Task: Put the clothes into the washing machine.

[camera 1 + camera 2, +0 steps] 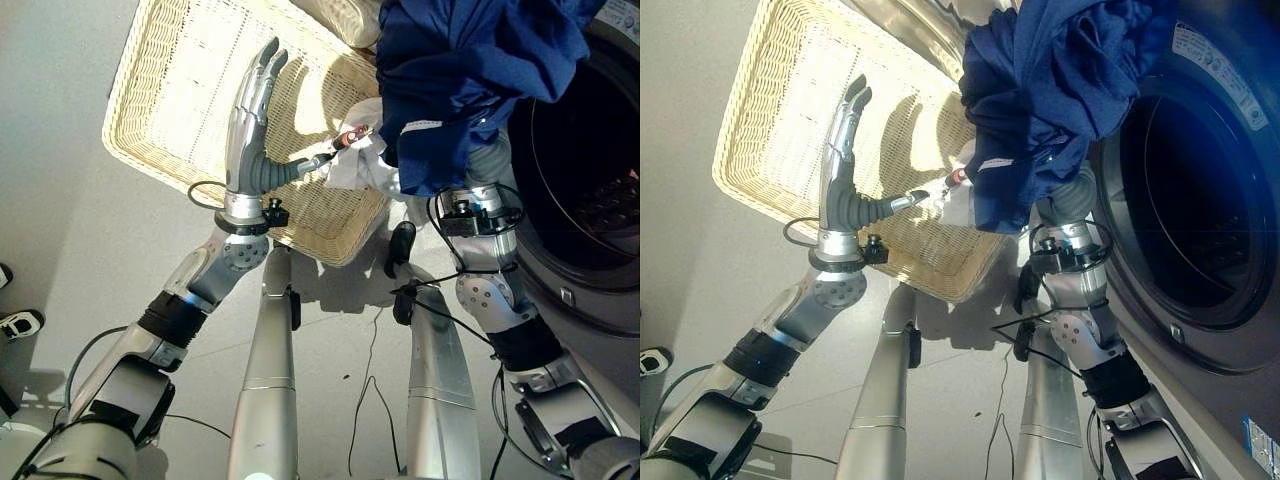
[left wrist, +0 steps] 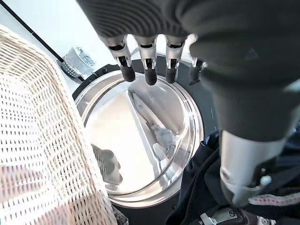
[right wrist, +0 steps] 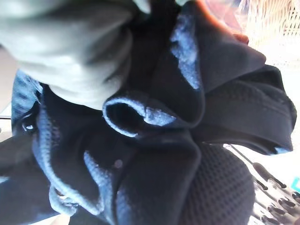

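A bundled dark blue garment (image 1: pixel 470 70) hangs over the end of my right arm, right in front of the washing machine's dark drum opening (image 1: pixel 1200 200). The right hand is buried under that cloth, which covers the right wrist view (image 3: pixel 154 154). My left hand (image 1: pixel 248 125) is open above the cream wicker basket (image 1: pixel 170 100), fingers straight and thumb stretched toward the garment. A white piece of cloth (image 1: pixel 358 168) with a red trim sits by the thumb tip, at the blue garment's lower edge.
The basket lies tilted on the pale floor, left of the machine. The machine's round glass door (image 2: pixel 140 136) stands open beyond the basket's far edge. A person's shoe (image 1: pixel 18 325) shows at the left edge of the floor.
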Tool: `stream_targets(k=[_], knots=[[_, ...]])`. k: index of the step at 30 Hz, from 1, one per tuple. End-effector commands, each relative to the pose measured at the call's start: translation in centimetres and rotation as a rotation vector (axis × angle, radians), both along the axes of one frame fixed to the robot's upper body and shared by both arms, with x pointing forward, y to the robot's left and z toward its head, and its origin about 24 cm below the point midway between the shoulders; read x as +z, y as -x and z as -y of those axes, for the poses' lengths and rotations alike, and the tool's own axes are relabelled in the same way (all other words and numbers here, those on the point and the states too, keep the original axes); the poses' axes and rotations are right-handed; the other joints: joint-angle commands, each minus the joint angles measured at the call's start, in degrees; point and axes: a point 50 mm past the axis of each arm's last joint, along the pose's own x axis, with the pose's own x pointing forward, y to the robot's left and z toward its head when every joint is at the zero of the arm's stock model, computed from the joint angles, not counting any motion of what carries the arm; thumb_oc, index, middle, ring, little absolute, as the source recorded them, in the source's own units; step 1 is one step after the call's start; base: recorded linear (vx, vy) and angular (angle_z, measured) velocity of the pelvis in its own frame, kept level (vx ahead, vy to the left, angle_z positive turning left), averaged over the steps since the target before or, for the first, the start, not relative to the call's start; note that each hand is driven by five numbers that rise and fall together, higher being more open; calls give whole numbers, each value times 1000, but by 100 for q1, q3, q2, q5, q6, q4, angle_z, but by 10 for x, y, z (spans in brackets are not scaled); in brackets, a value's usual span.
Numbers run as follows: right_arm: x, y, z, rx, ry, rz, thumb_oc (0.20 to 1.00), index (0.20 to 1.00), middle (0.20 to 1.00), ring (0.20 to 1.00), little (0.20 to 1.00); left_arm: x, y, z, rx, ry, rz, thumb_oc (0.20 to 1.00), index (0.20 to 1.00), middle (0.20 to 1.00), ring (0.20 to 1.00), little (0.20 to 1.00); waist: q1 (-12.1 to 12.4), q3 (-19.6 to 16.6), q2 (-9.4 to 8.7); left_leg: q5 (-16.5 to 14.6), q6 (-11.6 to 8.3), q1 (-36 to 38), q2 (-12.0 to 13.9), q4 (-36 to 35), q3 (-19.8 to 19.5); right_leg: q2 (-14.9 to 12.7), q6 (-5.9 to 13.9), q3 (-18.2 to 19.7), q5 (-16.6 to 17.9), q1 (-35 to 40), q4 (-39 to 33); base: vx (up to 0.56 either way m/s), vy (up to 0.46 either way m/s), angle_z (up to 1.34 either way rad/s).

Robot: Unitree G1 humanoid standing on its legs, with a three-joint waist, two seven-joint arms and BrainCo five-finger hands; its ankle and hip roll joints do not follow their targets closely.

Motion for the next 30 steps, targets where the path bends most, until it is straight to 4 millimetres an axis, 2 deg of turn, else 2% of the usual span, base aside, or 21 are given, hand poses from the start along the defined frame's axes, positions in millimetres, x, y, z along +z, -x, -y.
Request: stream_targets(k=[1,9,14,21,26,27,30], knots=[[16,16,1,51,-50,126,200,200,200,200,200,17,2,-5,-7,143,94,1000,1000,1000,1000,1000,-161,-15,169,-533,510,-57,-610,743,207,344,347,-371,1363,504,-1559,0,0,0],[7,7,4,112,-76,101,200,200,200,200,200,13,-7,-15,41,206,70,1000,1000,1000,1000,1000,-177,-15,174,-528,478,-28,-593,726,226,351,345,-361,1354,521,-1564,0,0,0],[0,-3,8,116,-105,19,200,200,200,200,200,9,-13,-18,80,213,62,1000,1000,1000,1000,1000,-203,-15,173,-524,470,-27,-580,727,261,374,341,-346,1359,515,-1565,0,0,0],[-26,-24,22,111,-159,-160,200,200,200,200,200,3,-19,-26,112,249,56,1000,1000,1000,1000,1000,-238,-15,188,-514,439,-19,-547,703,300,399,330,-311,1359,511,-1588,0,0,0],[-51,-42,43,73,-309,-316,200,200,200,200,200,0,-23,-28,121,263,46,1000,1000,1000,1000,1000,-246,-15,224,-516,414,3,-525,685,332,419,320,-284,1353,514,-1609,0,0,0],[-60,-50,56,60,-412,-371,200,200,200,200,200,-1,-25,-29,118,276,37,1000,1000,1000,1000,1000,-240,-15,236,-520,407,16,-513,668,348,426,316,-282,1341,529,-1625,0,0,0],[-73,-61,86,2,-562,-435,200,200,200,200,200,-2,-28,-31,113,290,18,1000,1000,1000,1000,1000,-215,-15,266,-533,393,36,-496,647,356,424,318,-291,1341,552,-1645,0,0,0]])
